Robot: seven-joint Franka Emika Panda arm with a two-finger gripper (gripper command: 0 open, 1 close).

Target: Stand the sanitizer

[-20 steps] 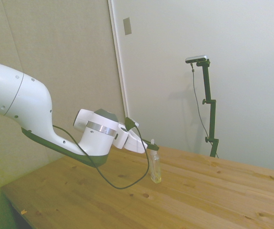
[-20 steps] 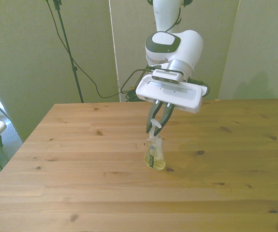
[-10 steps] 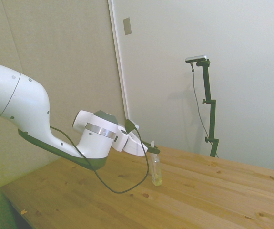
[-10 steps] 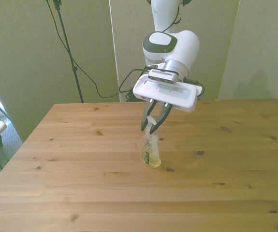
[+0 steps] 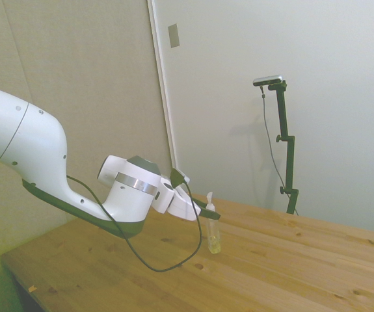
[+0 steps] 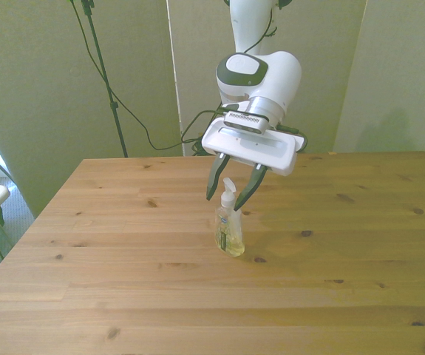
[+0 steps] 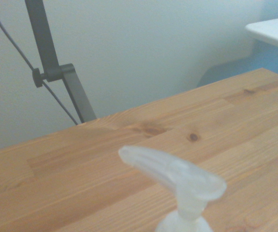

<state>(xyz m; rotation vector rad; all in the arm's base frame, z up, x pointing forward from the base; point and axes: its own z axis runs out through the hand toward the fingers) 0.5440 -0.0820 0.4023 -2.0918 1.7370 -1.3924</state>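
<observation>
My arm [image 6: 260, 70]: white w/ grey cap; my gripper [image 6: 232, 188]: dark fingers. Sanitizer [image 6: 228, 229]: clear, pale yellow liquid, white pump and label. Table [image 6: 123, 281]: honey-brown pine, dark knots.

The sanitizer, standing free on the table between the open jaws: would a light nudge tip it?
Probably yes. The sanitizer is tall and slim on a narrow base, so a sideways bump near its pump top would likely topple it. It looks only partly filled with liquid, so it is probably light and may slide on the smooth table.
</observation>
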